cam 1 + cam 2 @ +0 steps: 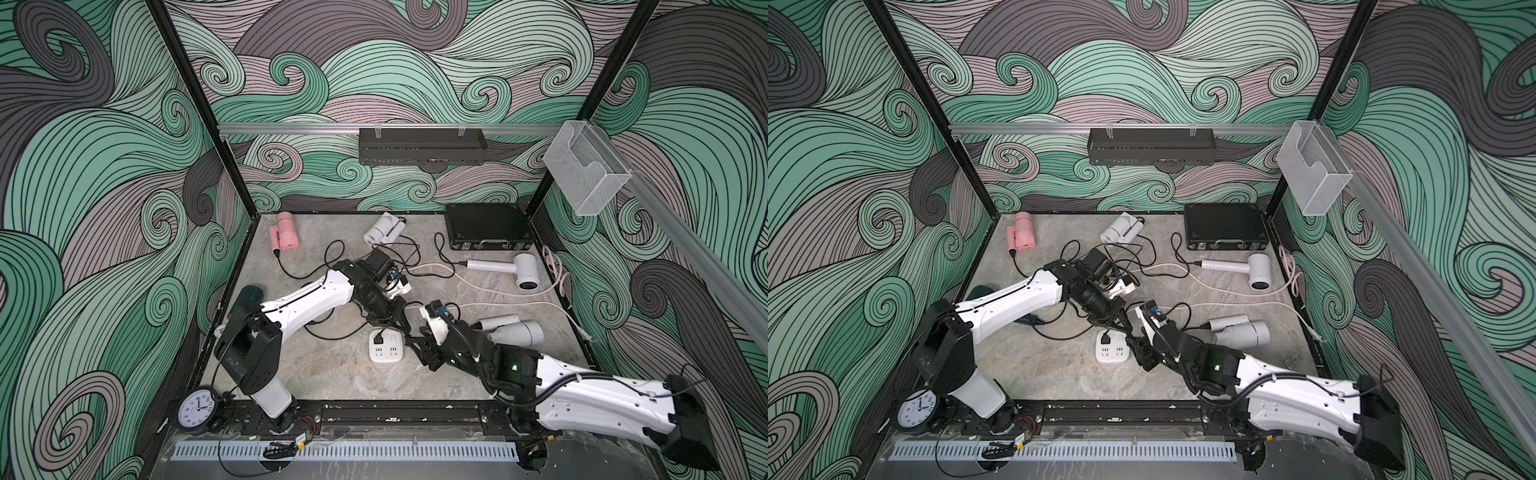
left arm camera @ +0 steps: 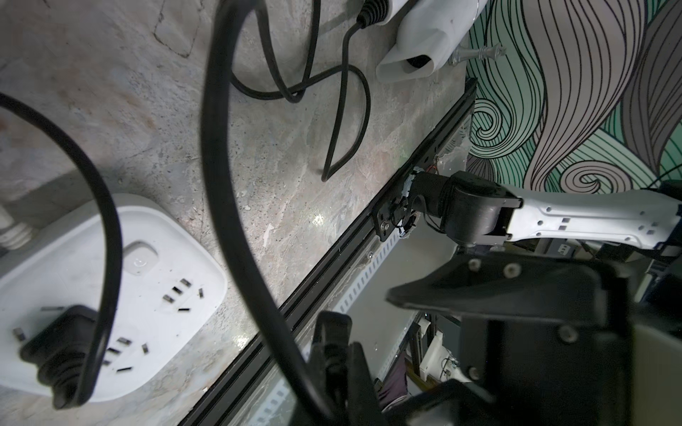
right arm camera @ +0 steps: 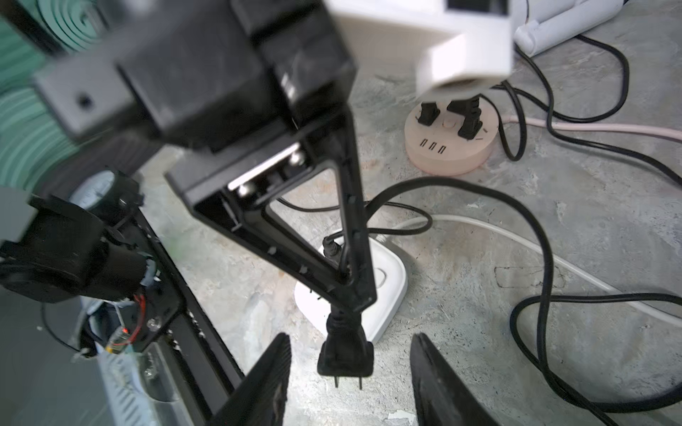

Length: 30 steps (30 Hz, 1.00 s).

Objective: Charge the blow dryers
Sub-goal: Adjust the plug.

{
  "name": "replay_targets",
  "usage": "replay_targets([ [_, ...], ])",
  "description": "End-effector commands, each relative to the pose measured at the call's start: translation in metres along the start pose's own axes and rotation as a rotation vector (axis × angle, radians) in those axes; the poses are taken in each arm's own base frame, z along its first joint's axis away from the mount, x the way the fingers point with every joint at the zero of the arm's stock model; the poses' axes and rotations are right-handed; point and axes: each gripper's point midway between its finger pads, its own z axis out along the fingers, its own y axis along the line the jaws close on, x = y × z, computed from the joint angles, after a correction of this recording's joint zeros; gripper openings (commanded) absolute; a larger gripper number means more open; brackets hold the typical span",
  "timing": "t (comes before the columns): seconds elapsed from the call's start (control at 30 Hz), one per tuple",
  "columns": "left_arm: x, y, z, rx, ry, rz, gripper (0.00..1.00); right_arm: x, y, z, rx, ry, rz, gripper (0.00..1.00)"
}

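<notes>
Plugging in: my left jaws pinch a dryer's plug (image 3: 345,356) by its neck, prongs down, beside the white block (image 3: 391,291); right jaws spread either side of it. Next I'd line prongs over a free socket and press straight down.

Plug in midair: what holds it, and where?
The left end effector pinches the cord just behind the plug; the right end effector is open, not gripping.

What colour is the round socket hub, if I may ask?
The hub is peach, clearest in the right wrist view.
</notes>
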Motion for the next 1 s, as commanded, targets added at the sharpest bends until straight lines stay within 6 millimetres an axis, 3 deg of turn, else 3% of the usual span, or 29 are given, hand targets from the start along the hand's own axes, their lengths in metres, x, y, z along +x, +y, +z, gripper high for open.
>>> replay_targets([
  [0.0,-0.003,-0.007,-0.014,-0.033,-0.088,0.175,0.00,-0.009,0.007,-0.031,-0.113,0.058,0.065,0.53],
  [0.1,-0.005,-0.013,-0.019,-0.031,-0.134,0.269,0.00,-0.015,0.005,-0.048,-0.168,0.068,0.074,0.57],
  [0.17,-0.007,-0.014,-0.021,-0.035,-0.144,0.310,0.00,-0.013,0.007,-0.049,-0.206,0.094,0.082,0.59],
  [0.4,-0.006,-0.023,-0.025,-0.014,-0.159,0.410,0.00,0.004,0.016,-0.017,-0.271,0.231,0.069,0.60],
  [0.57,-0.001,-0.024,-0.026,-0.016,-0.156,0.455,0.00,-0.007,0.015,-0.008,-0.262,0.190,-0.019,0.58],
  [0.97,0.003,-0.033,-0.019,0.018,-0.106,0.485,0.00,-0.007,0.013,0.020,-0.253,0.203,-0.091,0.49],
])
